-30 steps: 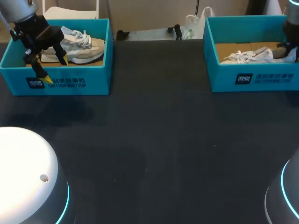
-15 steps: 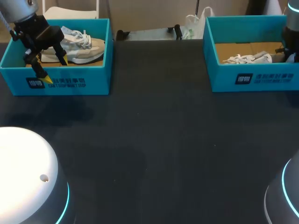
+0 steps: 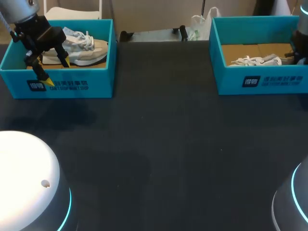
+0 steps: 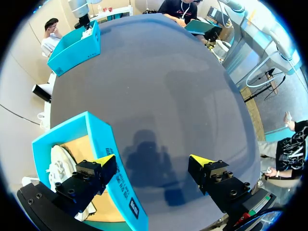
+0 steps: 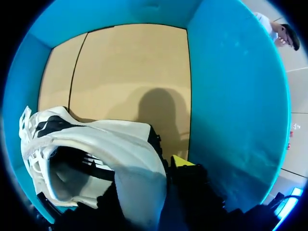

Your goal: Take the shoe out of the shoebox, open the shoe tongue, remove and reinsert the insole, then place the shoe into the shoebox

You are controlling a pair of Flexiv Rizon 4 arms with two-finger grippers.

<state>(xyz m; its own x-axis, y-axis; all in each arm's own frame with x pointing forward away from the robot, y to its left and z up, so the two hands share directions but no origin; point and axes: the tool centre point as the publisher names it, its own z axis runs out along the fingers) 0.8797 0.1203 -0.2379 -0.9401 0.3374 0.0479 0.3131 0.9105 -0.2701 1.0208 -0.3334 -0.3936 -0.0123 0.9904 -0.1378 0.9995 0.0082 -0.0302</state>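
Note:
Two teal shoeboxes stand at the table's far side. The left shoebox [image 3: 72,79] [image 4: 96,139] holds a pale sneaker [image 3: 82,48] [image 4: 60,166] on its sole. My left gripper [image 3: 57,72] [image 4: 153,161] hangs open over that box's front wall, one finger inside and one outside, touching nothing. The right shoebox [image 3: 269,79] [image 5: 231,86] holds a white shoe [image 3: 257,60] [image 5: 101,139] with loose laces, lying low on the cardboard floor. My right gripper [image 5: 159,187] is down inside this box at the shoe's heel, with the heel collar against it. Most of that arm is outside the head view.
Dark tabletop [image 3: 163,144] stretches between and in front of the two boxes. The round white bases of my arms [image 3: 24,183] sit at the near corners. A pale grey panel with black ends stands beyond the far edge between the boxes.
The white shoe in the right box has come down from a raised tilt to lie low on the box floor. The right arm has shifted slightly toward the right edge. The left arm is still.

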